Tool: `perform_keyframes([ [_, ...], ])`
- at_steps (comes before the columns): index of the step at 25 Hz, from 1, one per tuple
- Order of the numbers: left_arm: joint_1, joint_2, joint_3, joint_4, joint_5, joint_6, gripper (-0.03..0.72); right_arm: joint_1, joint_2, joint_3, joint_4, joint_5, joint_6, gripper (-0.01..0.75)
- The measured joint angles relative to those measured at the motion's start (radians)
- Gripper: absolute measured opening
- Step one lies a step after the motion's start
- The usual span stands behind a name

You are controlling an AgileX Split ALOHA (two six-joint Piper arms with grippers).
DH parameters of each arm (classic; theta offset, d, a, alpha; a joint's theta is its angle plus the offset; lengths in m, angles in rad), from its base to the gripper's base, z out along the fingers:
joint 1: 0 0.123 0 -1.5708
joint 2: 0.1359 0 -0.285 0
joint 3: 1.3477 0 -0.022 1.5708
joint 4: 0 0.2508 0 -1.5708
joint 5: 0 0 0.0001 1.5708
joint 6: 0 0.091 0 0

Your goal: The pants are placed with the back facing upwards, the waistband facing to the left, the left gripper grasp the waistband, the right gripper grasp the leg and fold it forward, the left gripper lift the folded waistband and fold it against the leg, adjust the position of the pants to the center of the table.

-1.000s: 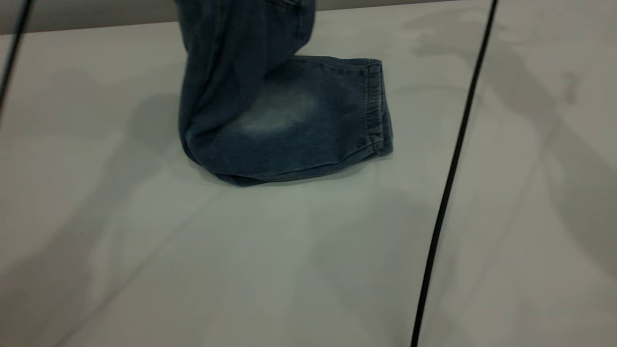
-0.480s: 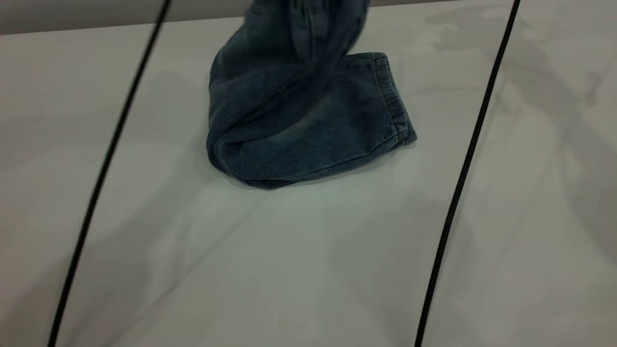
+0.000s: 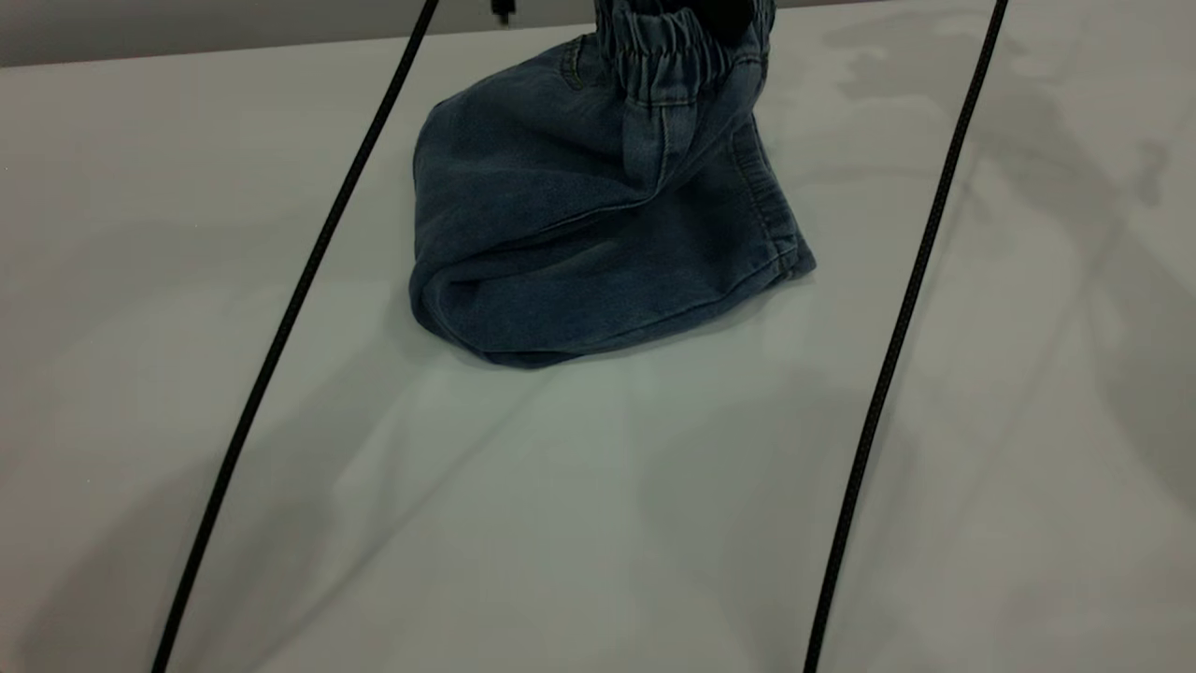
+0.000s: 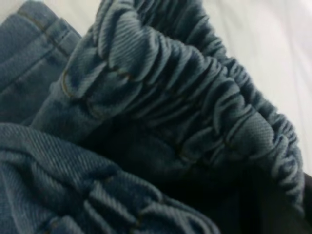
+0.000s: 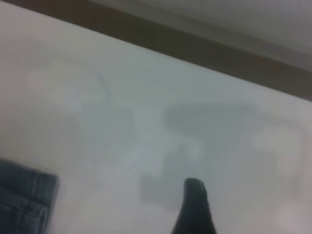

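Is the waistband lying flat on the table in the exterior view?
No. The waistband is held up above the folded pants, clear of the table.

The pants (image 3: 561,243) were blue denim, mid-blue with slightly paler worn areas along the folds and darker blue in the creases. Their waistband (image 3: 673,47) was a deeper blue, ruched into fine vertical ridges, with a ribbed twill weave visible up close (image 4: 195,92). The leg (image 3: 757,196) hem carried rows of tonal stitching. My bench (image 3: 561,514) was plain whitish-grey, mottled with soft grey shadows. Two cables (image 3: 280,346) crossing it were black. My right claw (image 5: 195,209) showed black.
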Motion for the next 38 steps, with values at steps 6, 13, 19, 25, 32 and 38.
perform_keyframes([
  [6,0.0,0.0,0.0,0.001,0.001,-0.005,0.102,0.0,0.002,0.0,0.0,-0.001,0.0,0.461],
  [13,0.0,0.0,0.0,0.011,-0.023,0.0,0.312,0.0,0.002,0.0,0.001,-0.001,0.0,0.461],
  [19,0.002,0.0,-0.01,0.005,-0.087,-0.048,0.491,0.0,-0.004,0.001,0.001,-0.001,0.0,0.461],
  [25,0.005,-0.001,-0.12,0.114,0.06,-0.116,0.515,0.0,-0.095,0.001,0.014,0.0,0.007,0.461],
  [32,0.003,0.0,-0.201,0.411,0.225,-0.254,0.517,0.0,-0.293,0.001,0.083,0.001,0.065,0.461],
  [38,0.002,0.059,-0.201,0.487,0.221,-0.244,0.517,0.0,-0.483,0.001,0.148,0.001,0.07,0.461],
])
